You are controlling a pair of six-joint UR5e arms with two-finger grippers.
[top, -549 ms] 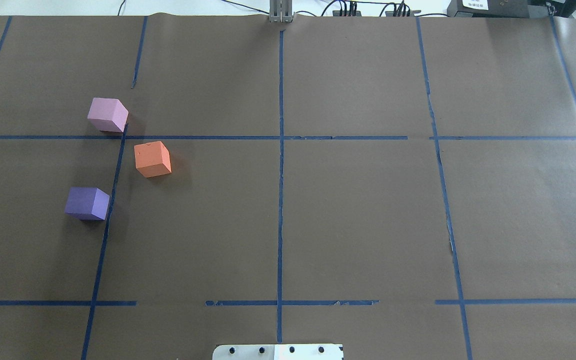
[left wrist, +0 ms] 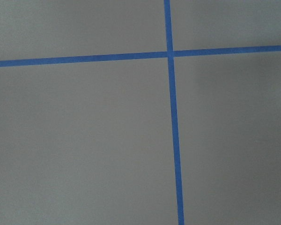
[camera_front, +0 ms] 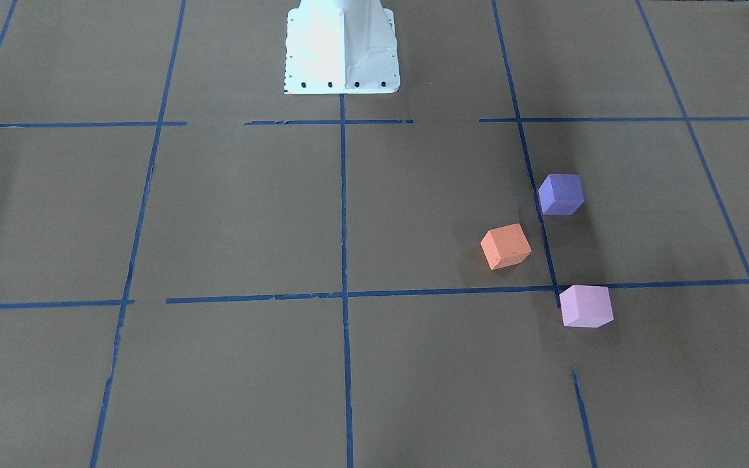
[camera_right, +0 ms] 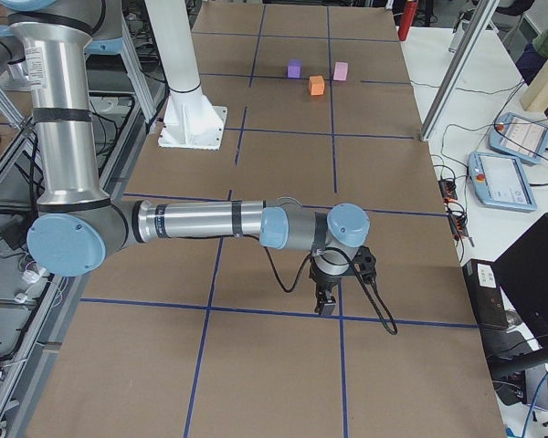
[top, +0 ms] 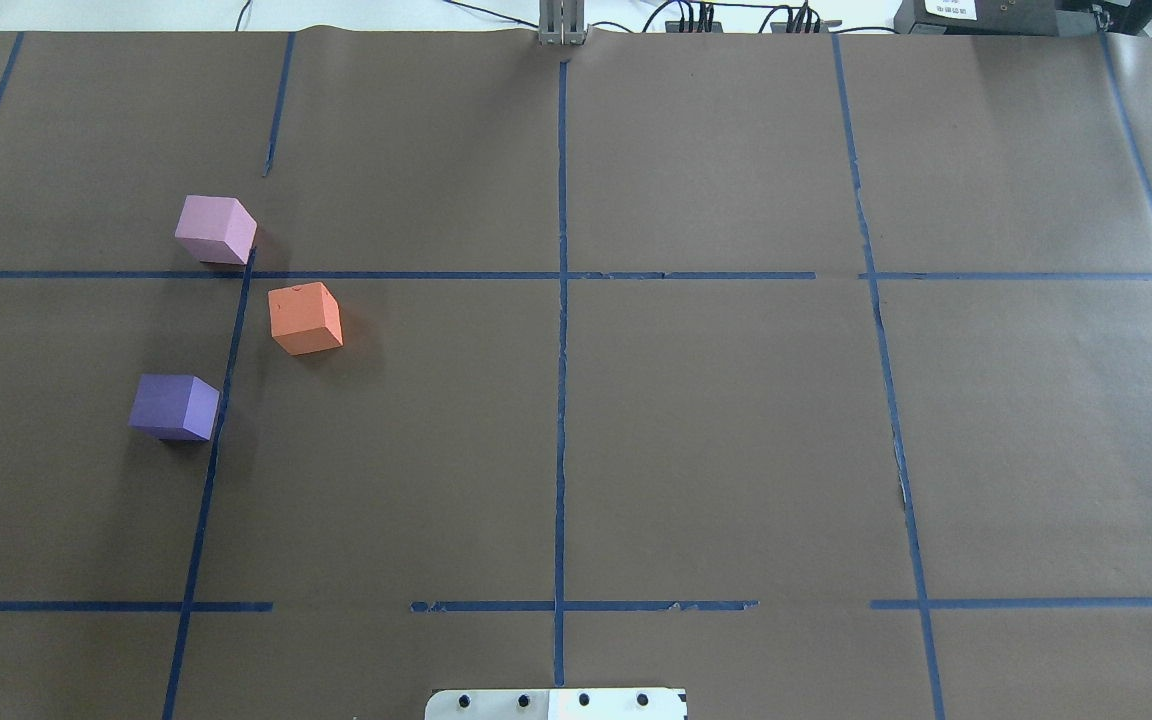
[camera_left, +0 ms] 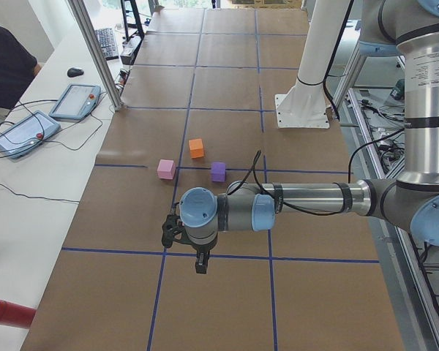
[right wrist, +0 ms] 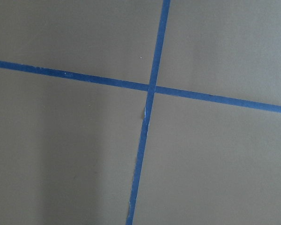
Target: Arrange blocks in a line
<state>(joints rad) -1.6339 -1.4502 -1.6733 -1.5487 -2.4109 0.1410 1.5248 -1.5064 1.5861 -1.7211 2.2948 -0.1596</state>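
Three cubes sit apart on the brown table on my left side. The pale pink-lilac block [top: 216, 229] lies farthest from me, the orange block [top: 305, 318] a little nearer and to its right, the dark violet-purple block [top: 174, 406] nearest. They also show in the front view: purple [camera_front: 561, 194], orange [camera_front: 506, 246], pink [camera_front: 585, 305]. My left gripper [camera_left: 200, 265] hangs over the table's left end, well away from the blocks. My right gripper [camera_right: 327, 306] hangs over the far right end. Both show only in side views, so I cannot tell open or shut.
Blue tape lines [top: 562, 300] divide the brown paper into a grid. The robot's white base [camera_front: 341, 45] stands at the near edge. Pendants and cables [camera_left: 29, 131] lie on the white bench beyond the table. Both wrist views show only paper and tape crossings [left wrist: 170, 53].
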